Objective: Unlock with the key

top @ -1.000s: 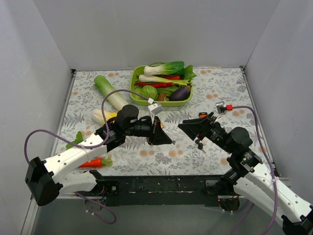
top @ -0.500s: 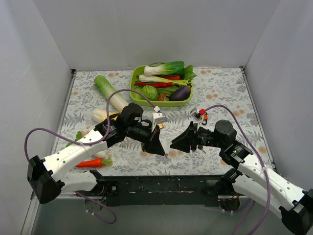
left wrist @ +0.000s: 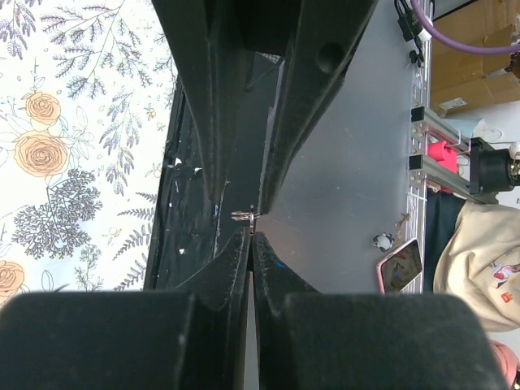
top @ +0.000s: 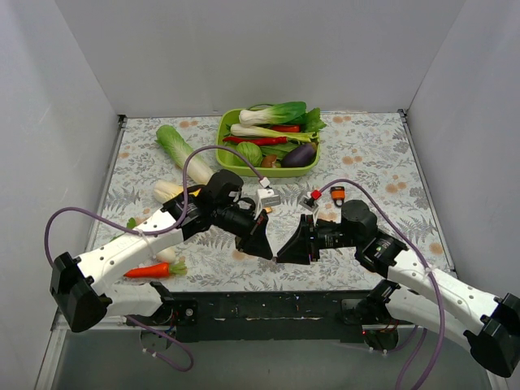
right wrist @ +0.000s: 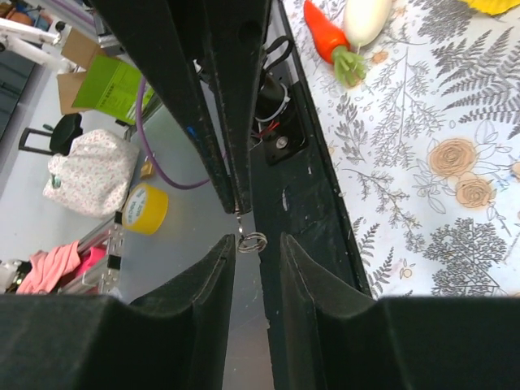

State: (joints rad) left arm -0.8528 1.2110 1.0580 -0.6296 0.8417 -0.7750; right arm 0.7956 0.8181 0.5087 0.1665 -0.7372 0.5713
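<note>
The floral surface [top: 366, 154] carries a green tray [top: 221, 138] of vegetables at its far middle, and the two arms meet tip to tip over its near edge. The left claw [left wrist: 252, 244] is pressed together on the key [right wrist: 252, 240], of which only a small silver ring and a sliver of metal show. The right claw [right wrist: 258, 252] is slightly spread, the ring at the mouth of its gap.

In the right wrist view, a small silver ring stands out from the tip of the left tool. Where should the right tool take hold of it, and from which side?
Grip the ring itself: it is the only part free of the left tool, whose fingers look shut on the rest. Come straight on from the opposite side, where the open right tool faces it.
</note>
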